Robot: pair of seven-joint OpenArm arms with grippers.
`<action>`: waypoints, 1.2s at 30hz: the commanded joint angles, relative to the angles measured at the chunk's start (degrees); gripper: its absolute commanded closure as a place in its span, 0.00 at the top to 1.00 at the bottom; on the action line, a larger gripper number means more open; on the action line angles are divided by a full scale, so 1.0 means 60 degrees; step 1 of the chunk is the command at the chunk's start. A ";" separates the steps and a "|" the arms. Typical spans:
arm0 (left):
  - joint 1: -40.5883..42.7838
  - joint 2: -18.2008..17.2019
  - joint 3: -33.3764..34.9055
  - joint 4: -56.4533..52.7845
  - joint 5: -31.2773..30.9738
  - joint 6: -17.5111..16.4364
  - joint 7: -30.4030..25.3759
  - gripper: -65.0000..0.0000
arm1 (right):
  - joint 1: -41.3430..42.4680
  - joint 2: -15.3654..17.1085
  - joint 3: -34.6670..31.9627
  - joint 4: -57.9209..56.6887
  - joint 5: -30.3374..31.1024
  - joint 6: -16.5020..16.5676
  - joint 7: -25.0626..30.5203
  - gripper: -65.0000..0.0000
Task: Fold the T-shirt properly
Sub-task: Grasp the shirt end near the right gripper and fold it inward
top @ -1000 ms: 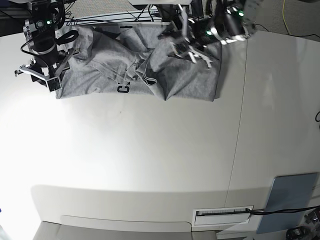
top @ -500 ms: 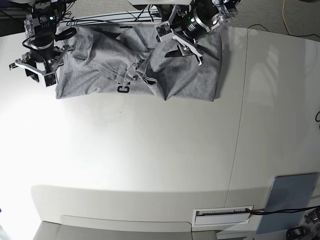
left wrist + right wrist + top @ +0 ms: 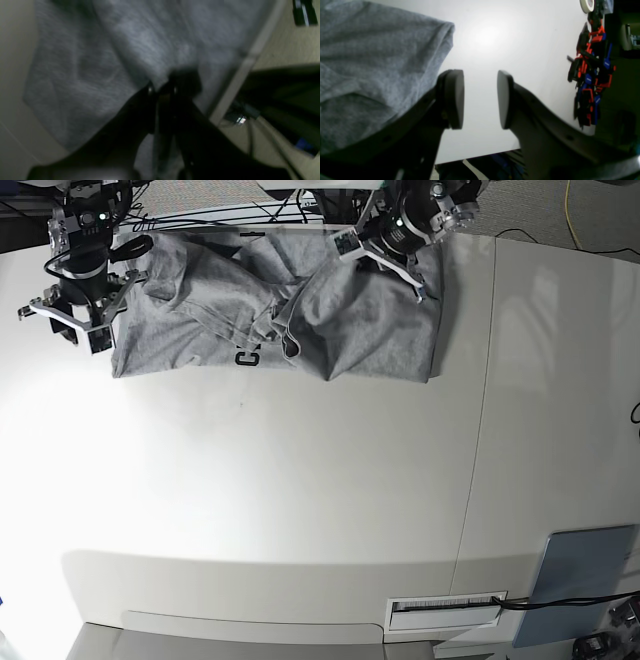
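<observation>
The heather-grey T-shirt (image 3: pixel 200 320) lies crumpled along the far edge of the white table (image 3: pixel 300 480), with a bit of black lettering (image 3: pixel 246 358) showing at its near hem. My left gripper (image 3: pixel 385 252) is over the shirt's far right part. In the blurred left wrist view its dark fingers (image 3: pixel 150 100) are pressed together on the grey fabric (image 3: pixel 87 62). My right gripper (image 3: pixel 75 320) hovers at the shirt's left end. In the right wrist view it (image 3: pixel 480 98) is open and empty over bare table, with the shirt's edge (image 3: pixel 382 62) just beside one pad (image 3: pixel 455 98).
A blue-grey flat pad (image 3: pixel 580 580) lies at the near right corner, beside a white labelled strip (image 3: pixel 445 610). A seam (image 3: pixel 480 430) runs down the table's right part. Cables lie beyond the far edge (image 3: pixel 220 215). Red, blue and black parts (image 3: pixel 590 70) sit off the table's side.
My left gripper has moved from the middle of the shirt's right part to its far edge and closed, and the fabric there looks drawn up. The right gripper shifted slightly farther back and left.
</observation>
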 commanded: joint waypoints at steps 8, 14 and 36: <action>-0.0528 -0.0011 -0.0011 0.0506 -0.1443 0.1133 -0.0310 0.00 | 0.0004 0.0109 0.0073 0.0153 -0.0124 -0.0084 0.0211 0.34; -0.1056 -0.0011 -0.0280 0.0506 -0.3942 0.0280 -0.0237 0.04 | 0.0004 0.0109 0.0073 0.0153 -0.0124 -0.0084 0.0215 0.34; -0.1009 -0.0015 -0.5282 0.0331 -0.7584 -0.2127 0.0339 0.53 | -0.0007 0.0109 0.0073 0.0157 0.0288 -0.0543 0.0142 0.34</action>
